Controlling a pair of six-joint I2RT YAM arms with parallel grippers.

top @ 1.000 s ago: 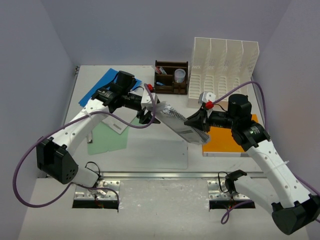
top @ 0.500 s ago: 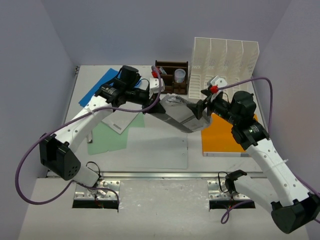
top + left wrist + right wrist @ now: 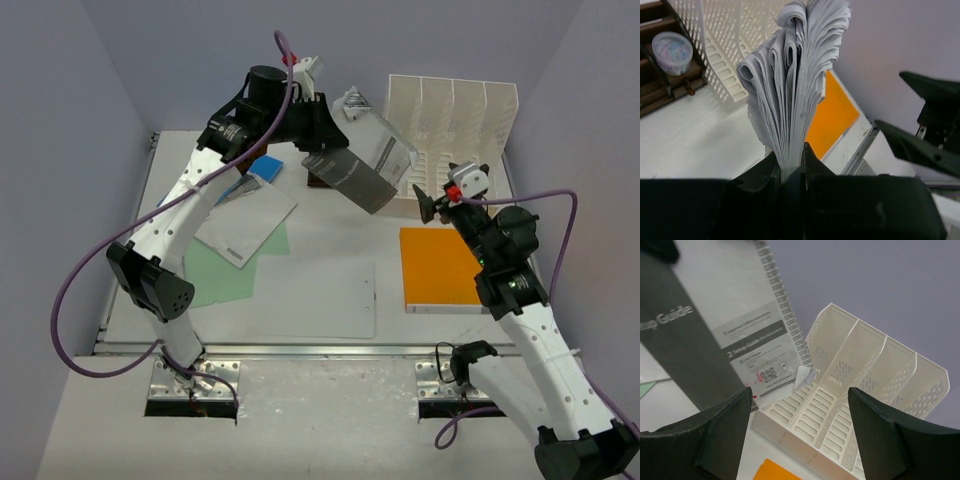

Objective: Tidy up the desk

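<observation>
Fingers (image 3: 762, 175) of my left gripper (image 3: 791, 161) are clenched on the bottom edge of one thick booklet (image 3: 797, 75), whose pages fan out above them. My right gripper (image 3: 799, 395) is released, its two fingers (image 3: 725, 432) spread wide with nothing between them. Only my left wrist view shows the fanned page edges and the dark wooden organizer (image 3: 662, 85) just left of the white file rack (image 3: 455, 120), holding one small round tub (image 3: 671, 50); from overhead the lifted booklet covers most of that organizer. My right wrist view shows the booklet's grey-and-white cover with the word "Guide", hanging just left of the rack, one curled page corner near the rack's base; whether it touches I cannot tell. From overhead I count four slots in the rack, which stands at the far right of the desk (image 3: 330, 225). On the desk lie one orange book (image 3: 440, 270) just in front of the rack and, well to the rack's left, one blue folder (image 3: 262, 166), one white document (image 3: 245, 215), one green sheet (image 3: 225, 280) and one pale sheet (image 3: 320, 295).
</observation>
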